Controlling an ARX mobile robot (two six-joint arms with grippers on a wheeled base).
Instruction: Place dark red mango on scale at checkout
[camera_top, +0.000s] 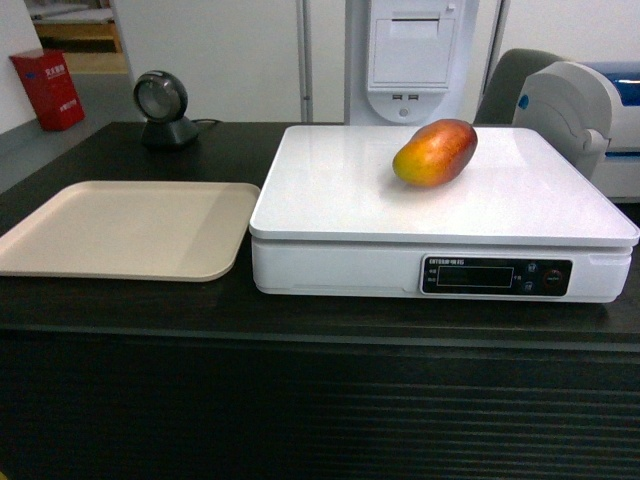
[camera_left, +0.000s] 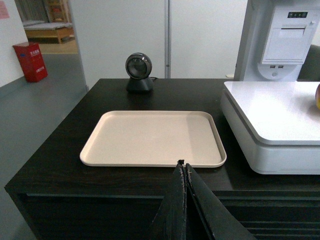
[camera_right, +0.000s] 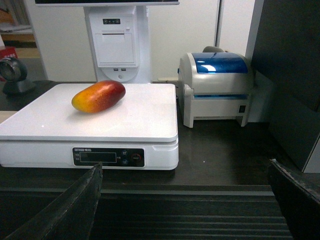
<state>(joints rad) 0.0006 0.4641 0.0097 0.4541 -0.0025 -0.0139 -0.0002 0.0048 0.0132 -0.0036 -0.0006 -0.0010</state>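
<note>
Right end effector (camera_right: 182, 200) has its fingers wide apart, holding nothing; left end effector (camera_left: 185, 200) is pressed together. I see the dark red mango (camera_top: 435, 152) resting on the scale (camera_top: 330, 200) atop the bench (camera_top: 120, 300). Placement looks complete; next I keep both arms clear.

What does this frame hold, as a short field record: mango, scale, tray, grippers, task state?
mango: dark red mango lying on its side on the scale platform, toward the back
scale: scale on the checkout, display facing the robot
tray: beige tray left of scale, nothing on it
left gripper: shut, holding nothing
right gripper: open, holding nothing
task state: mango appears placed
</note>
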